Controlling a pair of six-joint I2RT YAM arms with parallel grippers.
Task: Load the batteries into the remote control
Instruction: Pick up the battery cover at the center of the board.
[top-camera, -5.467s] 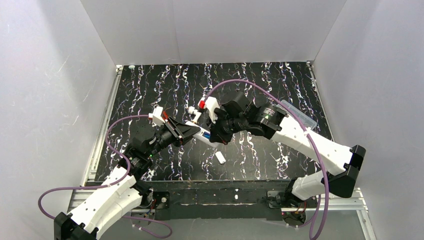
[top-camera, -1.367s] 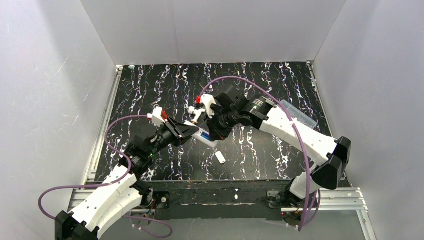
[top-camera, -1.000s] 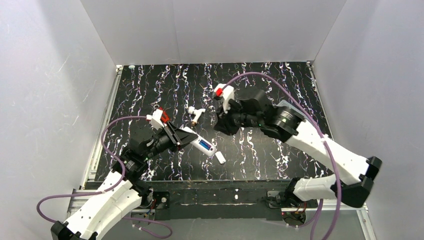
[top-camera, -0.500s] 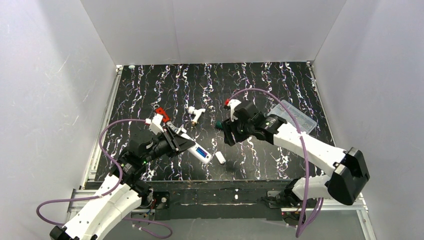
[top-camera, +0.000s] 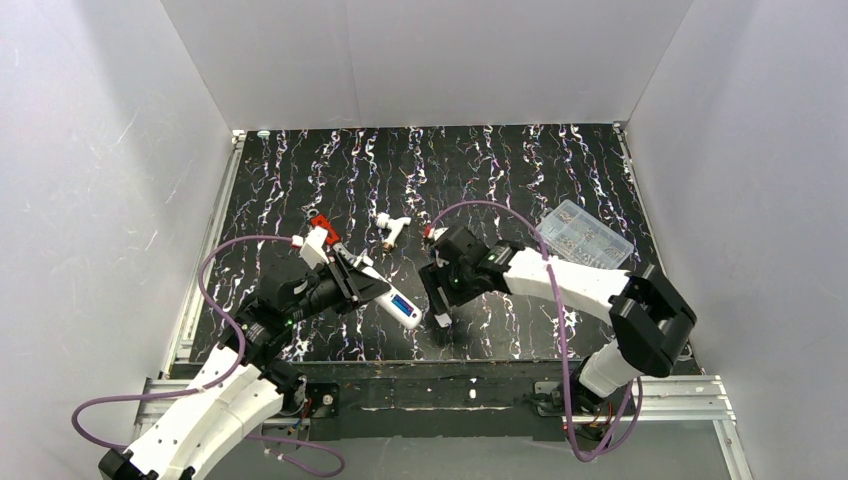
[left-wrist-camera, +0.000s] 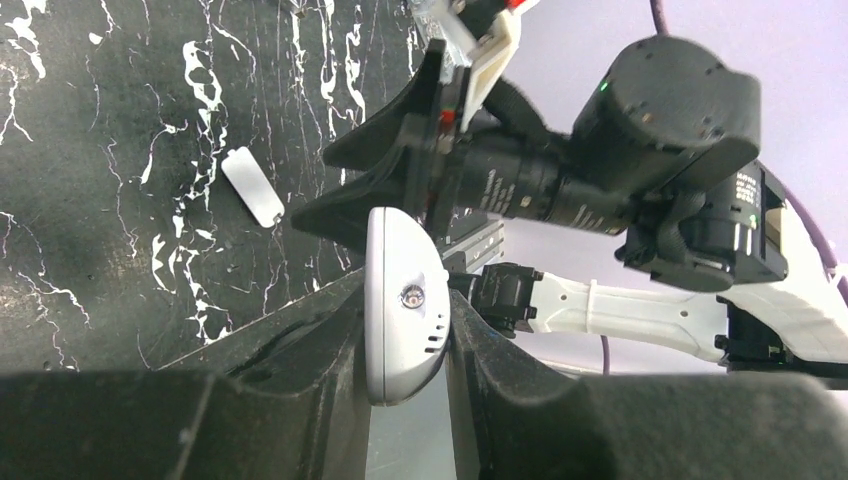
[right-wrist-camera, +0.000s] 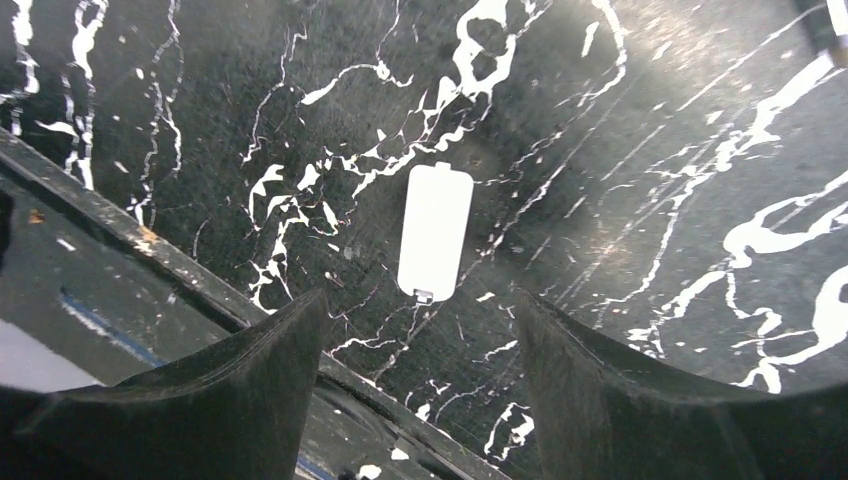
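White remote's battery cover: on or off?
Off. The small flat white cover lies on the black marbled table, apart from the slim white remote clamped in the left gripper.

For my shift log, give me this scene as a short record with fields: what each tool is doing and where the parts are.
left tool: shut on the remote control
batteries: blue, showing in the remote's open recess
right tool: open, above the small white cover, not touching it
cover: flat on the table, near its front edge
elsewhere: white T-shaped fitting and clear box, both farther back
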